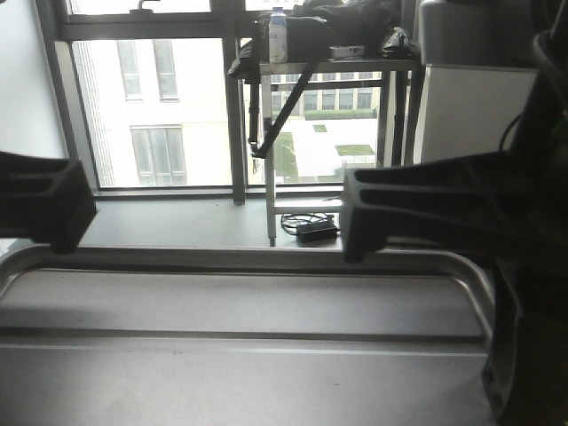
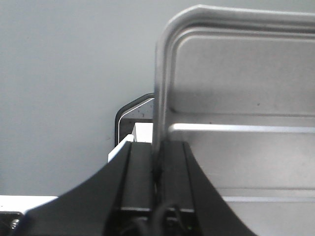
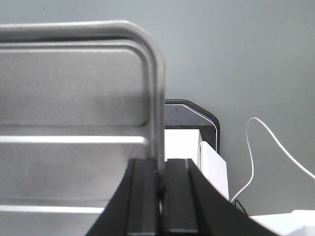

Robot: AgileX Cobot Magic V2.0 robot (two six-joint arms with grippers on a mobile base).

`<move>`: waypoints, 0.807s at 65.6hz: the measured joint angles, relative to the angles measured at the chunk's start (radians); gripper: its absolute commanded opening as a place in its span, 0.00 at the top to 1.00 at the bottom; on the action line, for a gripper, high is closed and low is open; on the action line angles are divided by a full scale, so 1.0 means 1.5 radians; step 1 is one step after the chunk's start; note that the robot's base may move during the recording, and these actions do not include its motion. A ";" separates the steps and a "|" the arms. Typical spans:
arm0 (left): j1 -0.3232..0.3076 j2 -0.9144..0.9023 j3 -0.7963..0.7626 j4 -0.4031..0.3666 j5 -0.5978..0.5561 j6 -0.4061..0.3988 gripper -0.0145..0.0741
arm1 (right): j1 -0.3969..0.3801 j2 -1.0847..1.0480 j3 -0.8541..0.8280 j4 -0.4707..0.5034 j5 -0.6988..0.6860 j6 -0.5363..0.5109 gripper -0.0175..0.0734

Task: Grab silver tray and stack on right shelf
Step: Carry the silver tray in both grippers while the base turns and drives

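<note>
**Silver tray hanging between both arms, shelf not in sight**

Starting at the left, the left arm [image 1: 40,206] is reaching forward roughly level. Its jaws are clamping the left rim of the silver tray [image 2: 236,78]; in the left wrist view the thin raised edge is sitting squeezed between them with no gap showing. The tray is resting on nothing. It is hanging in the air across the lower part of the front view, open side up, with its long ribs running side to side and the window [image 1: 160,106] beyond its far rim. At the right, the right arm [image 1: 444,200] is mirroring the left, stretching forward at about the same height. Its jaws are pinching the right rim in the same edge-on manner.

The right shelf is not showing in any view, so I am judging this as the carry stage, with the placing not yet done. Doing it well is coming down to moving both wrists as one. The grip is on narrow rim only, so any spreading or closing of the arms is risking a slip or a bent edge. Holding the tray level is mattering too, since a tilt is loading one pinch more than the other. Bringing the shelf into sight before lowering is seeming wise. Neither side should be letting go until the tray is sitting on it.
</note>
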 measured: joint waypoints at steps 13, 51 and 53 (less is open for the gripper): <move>0.000 0.000 0.000 0.000 0.000 0.000 0.94 | 0.000 0.000 0.000 0.000 0.000 0.000 0.74; 0.000 0.000 0.000 0.000 0.000 0.000 0.94 | 0.000 0.000 0.000 0.000 0.000 0.000 0.74; 0.000 0.000 0.000 0.000 0.000 0.000 0.94 | 0.000 0.000 0.000 0.000 0.000 0.000 0.74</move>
